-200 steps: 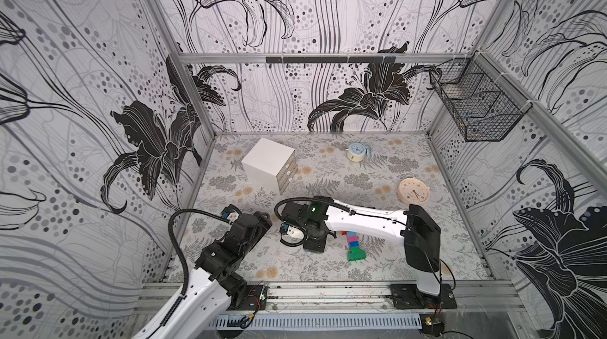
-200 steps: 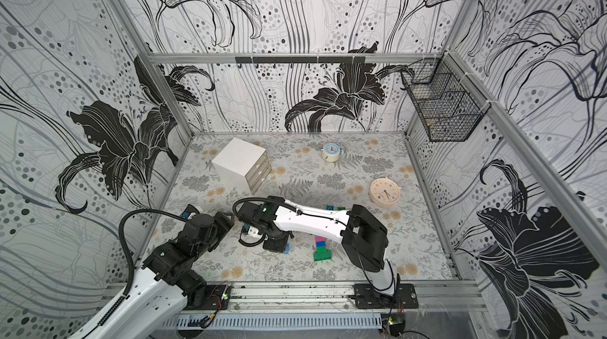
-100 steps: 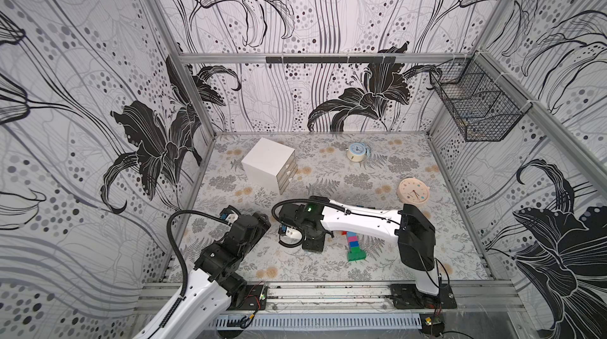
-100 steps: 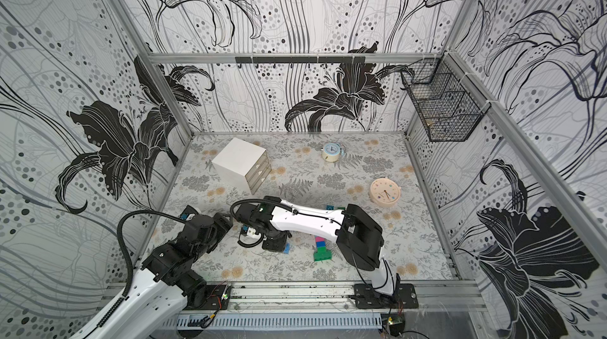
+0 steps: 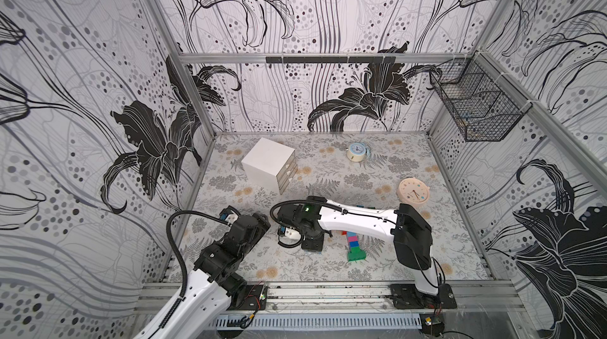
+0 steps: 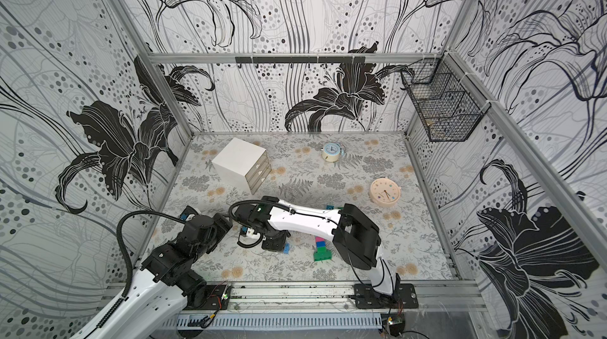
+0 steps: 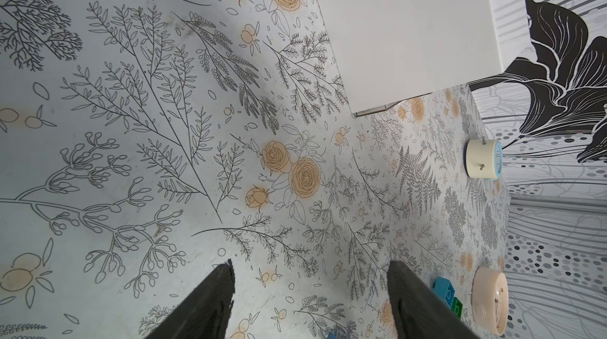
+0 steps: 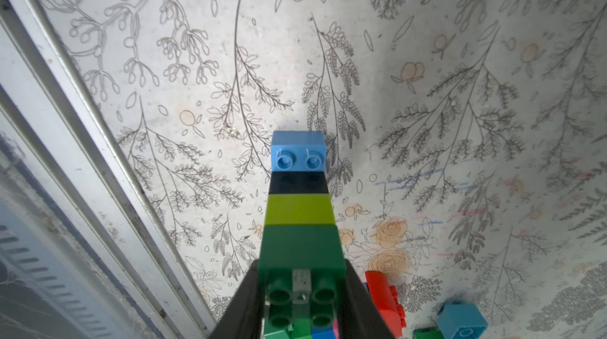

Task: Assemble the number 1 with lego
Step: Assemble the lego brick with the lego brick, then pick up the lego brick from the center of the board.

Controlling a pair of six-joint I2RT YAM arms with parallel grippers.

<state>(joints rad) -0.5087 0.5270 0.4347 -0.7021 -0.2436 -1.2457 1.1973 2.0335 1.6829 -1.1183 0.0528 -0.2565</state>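
Observation:
My right gripper (image 8: 300,288) is shut on the dark green end of a lego stack (image 8: 300,209). The stack runs dark green, lime, black, then blue, and points away from the jaws, low over the table. In both top views that gripper (image 5: 312,242) (image 6: 276,242) hides most of the stack. A second lego column (image 5: 353,245) (image 6: 321,248) of red, blue, pink and green bricks lies on the table just right of it. Loose light blue (image 7: 443,289) and green (image 7: 457,307) bricks lie behind the right arm. My left gripper (image 7: 310,288) (image 5: 259,222) stands open and empty at the front left.
A white drawer box (image 5: 269,165) stands at the back left. A blue-faced clock (image 5: 356,151) sits at the back, a pink clock (image 5: 414,191) at the right. A wire basket (image 5: 473,107) hangs on the right wall. The front rail (image 8: 65,123) lies close to the held stack.
The right arm has shifted slightly to the left with the stack in its grip. The left arm has barely moved.

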